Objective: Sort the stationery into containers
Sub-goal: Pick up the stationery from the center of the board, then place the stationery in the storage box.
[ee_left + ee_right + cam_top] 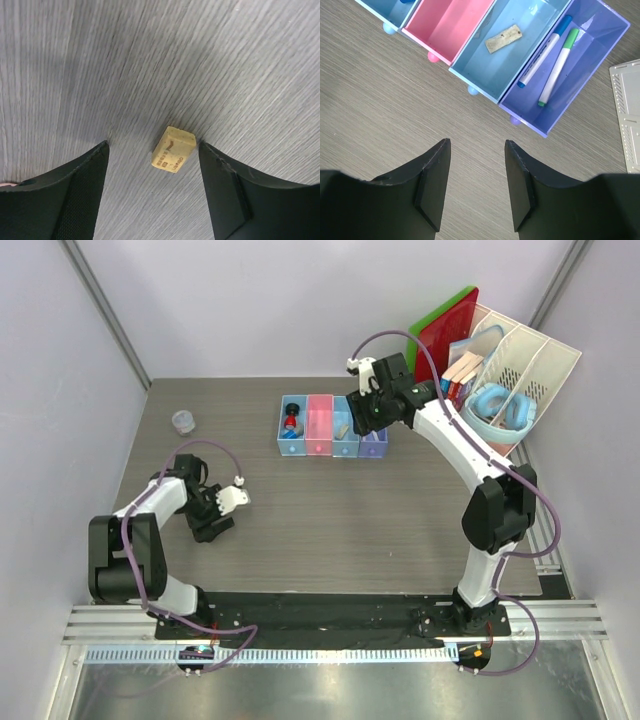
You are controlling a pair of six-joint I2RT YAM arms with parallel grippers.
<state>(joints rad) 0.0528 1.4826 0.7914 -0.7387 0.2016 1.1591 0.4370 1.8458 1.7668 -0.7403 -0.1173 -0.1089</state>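
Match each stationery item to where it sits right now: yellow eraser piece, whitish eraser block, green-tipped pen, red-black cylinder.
Items:
1. yellow eraser piece
2. whitish eraser block
3. green-tipped pen
4. red-black cylinder

Places:
A. in the lavender tray
B. in the blue tray
C. on the table, between the open fingers of the left claw, touching neither
D. in the light blue tray

Pairs: 1-C, 2-D, 3-A, 4-B

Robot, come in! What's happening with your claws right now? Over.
Left claw open, straddling yellow piece on table. Right claw open, empty, near lavender tray. Nothing blocking.
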